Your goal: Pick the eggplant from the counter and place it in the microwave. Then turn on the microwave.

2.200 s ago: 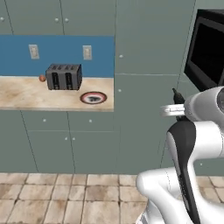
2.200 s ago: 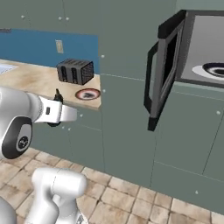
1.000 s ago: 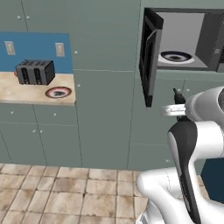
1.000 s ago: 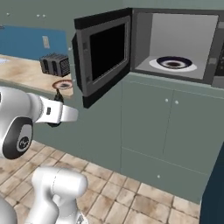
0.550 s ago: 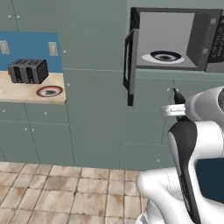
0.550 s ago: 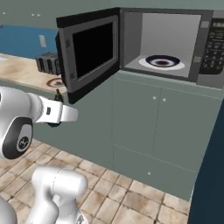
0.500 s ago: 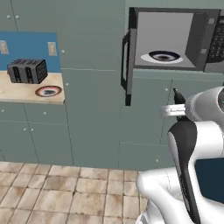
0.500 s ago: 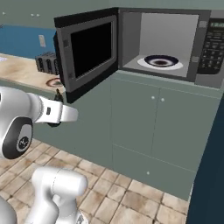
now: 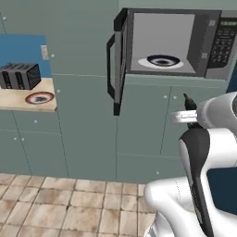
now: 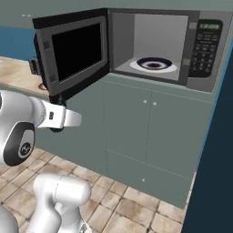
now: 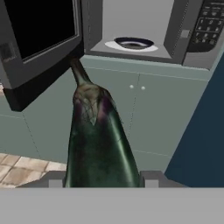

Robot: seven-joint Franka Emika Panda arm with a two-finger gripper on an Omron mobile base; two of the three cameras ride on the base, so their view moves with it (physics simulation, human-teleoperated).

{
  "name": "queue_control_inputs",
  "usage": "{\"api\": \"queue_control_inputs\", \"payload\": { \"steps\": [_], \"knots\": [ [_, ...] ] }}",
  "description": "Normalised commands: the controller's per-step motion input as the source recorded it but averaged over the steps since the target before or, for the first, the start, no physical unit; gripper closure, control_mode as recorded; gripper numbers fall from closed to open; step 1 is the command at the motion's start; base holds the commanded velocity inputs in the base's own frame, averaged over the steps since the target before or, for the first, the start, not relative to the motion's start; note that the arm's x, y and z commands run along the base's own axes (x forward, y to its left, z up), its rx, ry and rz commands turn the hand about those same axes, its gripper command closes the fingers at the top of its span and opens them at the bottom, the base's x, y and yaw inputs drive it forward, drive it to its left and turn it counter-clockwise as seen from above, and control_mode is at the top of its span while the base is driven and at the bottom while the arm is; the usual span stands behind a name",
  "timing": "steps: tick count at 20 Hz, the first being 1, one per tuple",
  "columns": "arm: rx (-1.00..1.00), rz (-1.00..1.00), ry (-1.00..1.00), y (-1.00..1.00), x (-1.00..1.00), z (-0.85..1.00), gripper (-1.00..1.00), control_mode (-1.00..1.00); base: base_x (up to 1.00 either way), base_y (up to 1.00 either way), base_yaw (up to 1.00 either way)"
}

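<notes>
The eggplant (image 11: 97, 135), dark purple-green with a brown stem, stands between the fingers of my gripper (image 11: 103, 181), which is shut on it; its stem points toward the microwave. The black microwave (image 9: 203, 41) is straight ahead, above grey-green cabinets. Its door (image 10: 73, 50) hangs wide open to the left. Inside lies a plate (image 11: 133, 43) with a dark blue rim on the white turntable. The keypad (image 10: 199, 45) sits on the right side. My hand (image 9: 187, 109) is held below the cavity, in front of the cabinet. The counter (image 9: 23, 99) lies far to the left.
A grey slotted toaster (image 9: 19, 75) and a small plate (image 9: 40, 97) stand on the counter's end. The open door's lower corner (image 11: 17, 98) juts out to the left of the eggplant. A dark blue panel (image 10: 218, 150) rises at the right. Tiled floor (image 9: 69, 208) lies below.
The base has driven right, so the whole scene slid left: the microwave is now in front and larger, the counter at the far left. The arm keeps its pose with the eggplant.
</notes>
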Motion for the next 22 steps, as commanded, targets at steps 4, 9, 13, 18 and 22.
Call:
{"api": "queue_control_inputs", "payload": {
  "steps": [4, 9, 13, 18, 22],
  "knots": [
    [0.0, 0.0, 0.0, 0.0, 0.0, 0.0, 1.0, 1.0, 0.37, -0.28, 0.0],
    [0.0, 0.0, 0.0, 0.0, 0.0, 0.0, 1.0, 1.0, 0.4, -0.38, 0.0],
    [0.0, 0.0, 0.0, 0.0, 0.0, 0.0, 1.0, 1.0, 0.37, -0.48, 0.0],
    [0.0, 0.0, 0.0, 0.0, 0.0, 0.0, 1.0, 1.0, 0.26, -0.41, -0.02],
    [0.0, 0.0, 0.0, 0.0, 0.0, 0.0, 1.0, 1.0, 0.24, -0.36, -0.03]
  ]
}}
